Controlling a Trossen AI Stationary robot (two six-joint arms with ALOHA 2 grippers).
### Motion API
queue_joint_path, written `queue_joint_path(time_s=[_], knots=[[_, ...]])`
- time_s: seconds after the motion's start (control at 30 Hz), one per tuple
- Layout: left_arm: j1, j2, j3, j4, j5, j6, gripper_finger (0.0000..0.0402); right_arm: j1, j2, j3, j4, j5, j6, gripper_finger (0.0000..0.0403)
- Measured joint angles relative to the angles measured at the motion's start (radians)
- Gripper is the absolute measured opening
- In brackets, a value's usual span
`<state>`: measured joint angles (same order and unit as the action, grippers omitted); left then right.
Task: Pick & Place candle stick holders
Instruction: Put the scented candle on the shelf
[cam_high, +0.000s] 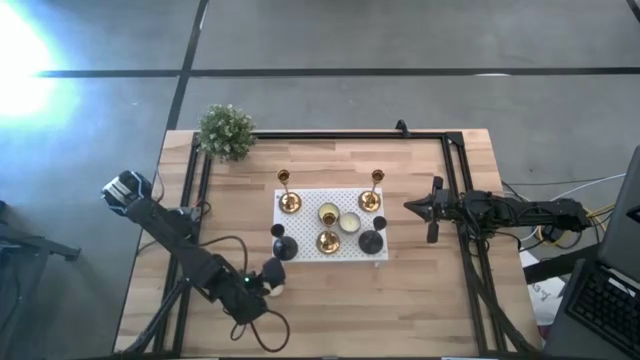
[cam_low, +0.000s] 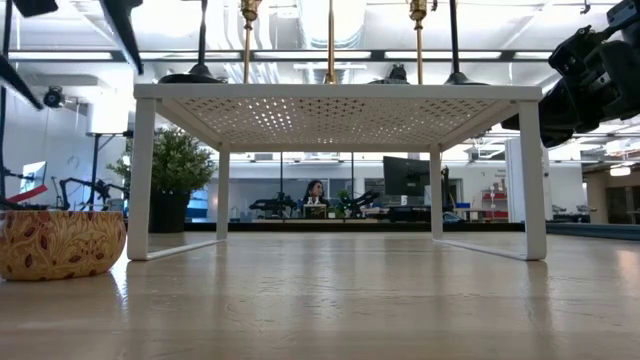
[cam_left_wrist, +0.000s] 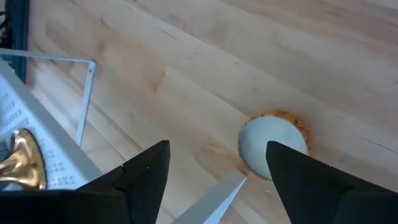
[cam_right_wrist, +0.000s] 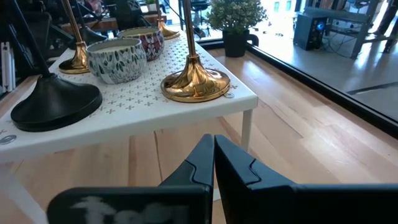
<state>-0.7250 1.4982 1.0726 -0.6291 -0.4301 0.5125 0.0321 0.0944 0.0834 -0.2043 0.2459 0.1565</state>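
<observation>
Candle stick holders: three shiny brass-gold holders with round bases and slim stems, at (cam_high: 289, 201), (cam_high: 371, 198) and (cam_high: 328, 240), all upright, long axes vertical, standing on the white perforated metal rack (cam_high: 305, 250) at mid-table. Black holders with wide round bases, also upright: one (cam_high: 371, 240) on the rack's corner nearest the right arm, one (cam_high: 283, 246) at its opposite near corner.

Also on the rack: a small patterned ceramic bowl (cam_right_wrist: 116, 59) and a second, reddish bowl (cam_right_wrist: 145, 41) behind it. A potted green plant (cam_high: 226, 131) stands at the far table corner.

Left gripper (cam_left_wrist: 214, 180): fingers spread, above bare wood just beside the rack; a small round orange-patterned bowl (cam_left_wrist: 273, 140) lies directly ahead, between the fingertips' line and slightly off to one side. Nothing is pinched.

Right gripper (cam_right_wrist: 214, 158): fingers pressed together, empty, level with the rack's edge; the nearest brass-gold holder sits just ahead of it.
</observation>
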Motion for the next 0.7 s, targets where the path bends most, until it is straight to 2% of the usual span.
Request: queue_joint_path(time_s=[0.1, 0.2, 0.37, 0.7], knots=[[0.000, 0.000, -0.015, 0.030, 0.000, 0.002, 0.0271, 0.000, 0.000, 0.000, 0.000, 0.000, 0.000, 0.0008], [-0.003, 0.000, -0.035, 0.090, -0.010, -0.061, 0.0271, 0.000, 0.000, 0.000, 0.000, 0.000, 0.000, 0.0008], [-0.003, 0.000, -0.047, 0.069, 0.018, -0.088, 0.0282, 0.000, 0.000, 0.000, 0.000, 0.000, 0.000, 0.0008], [0.007, 0.000, -0.047, 0.023, 0.077, -0.068, 0.0394, 0.000, 0.000, 0.000, 0.000, 0.000, 0.000, 0.0008]])
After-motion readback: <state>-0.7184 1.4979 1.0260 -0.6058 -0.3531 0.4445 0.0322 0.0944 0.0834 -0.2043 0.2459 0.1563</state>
